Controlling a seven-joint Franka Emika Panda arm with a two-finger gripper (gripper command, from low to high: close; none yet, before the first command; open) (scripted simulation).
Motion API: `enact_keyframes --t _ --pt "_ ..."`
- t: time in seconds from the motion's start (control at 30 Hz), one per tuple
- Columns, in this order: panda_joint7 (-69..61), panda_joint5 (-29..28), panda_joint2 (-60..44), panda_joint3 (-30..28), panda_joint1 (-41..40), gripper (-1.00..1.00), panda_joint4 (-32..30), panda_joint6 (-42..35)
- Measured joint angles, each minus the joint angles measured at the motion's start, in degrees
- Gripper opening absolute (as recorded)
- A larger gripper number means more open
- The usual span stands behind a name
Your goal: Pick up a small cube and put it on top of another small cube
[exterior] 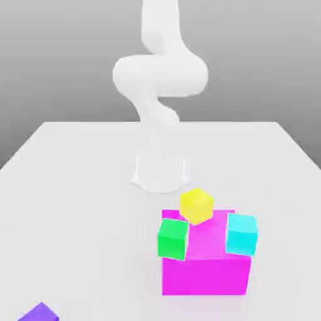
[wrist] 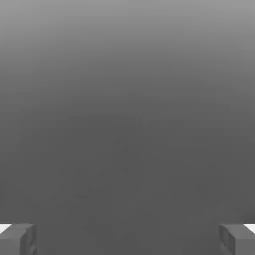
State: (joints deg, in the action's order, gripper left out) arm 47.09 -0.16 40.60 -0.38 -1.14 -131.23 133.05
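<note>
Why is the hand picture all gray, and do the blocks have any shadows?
Hand view: a smooth gray blur, lighter at one edge, with the open claw fingertips poking in. Exterior view: soft, even light, no glare; only a faint shadow beside the magenta block on the white table.

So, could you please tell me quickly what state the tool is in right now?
Tool: open, fingertips wide apart in the hand view, nothing held between them.
</note>
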Motion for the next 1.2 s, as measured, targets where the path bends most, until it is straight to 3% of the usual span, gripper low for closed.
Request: enact_keyframes --t 0.53,1.0,1.13,1.17,1.2 --pt "7.0 0.4 -33.6 -4.1 -6.2 0.0 3.5 8.1" --pt "9.8 5.4 -62.8 -6.8 -12.4 0.0 6.6 15.1" --pt "9.1 7.1 -71.2 -5.7 -13.8 0.0 8.3 20.3" --pt "8.9 7.4 -72.9 -5.4 -14.1 -1.0 8.7 21.6" --pt "8.9 7.4 -72.9 -5.4 -14.1 -1.0 8.7 21.6"
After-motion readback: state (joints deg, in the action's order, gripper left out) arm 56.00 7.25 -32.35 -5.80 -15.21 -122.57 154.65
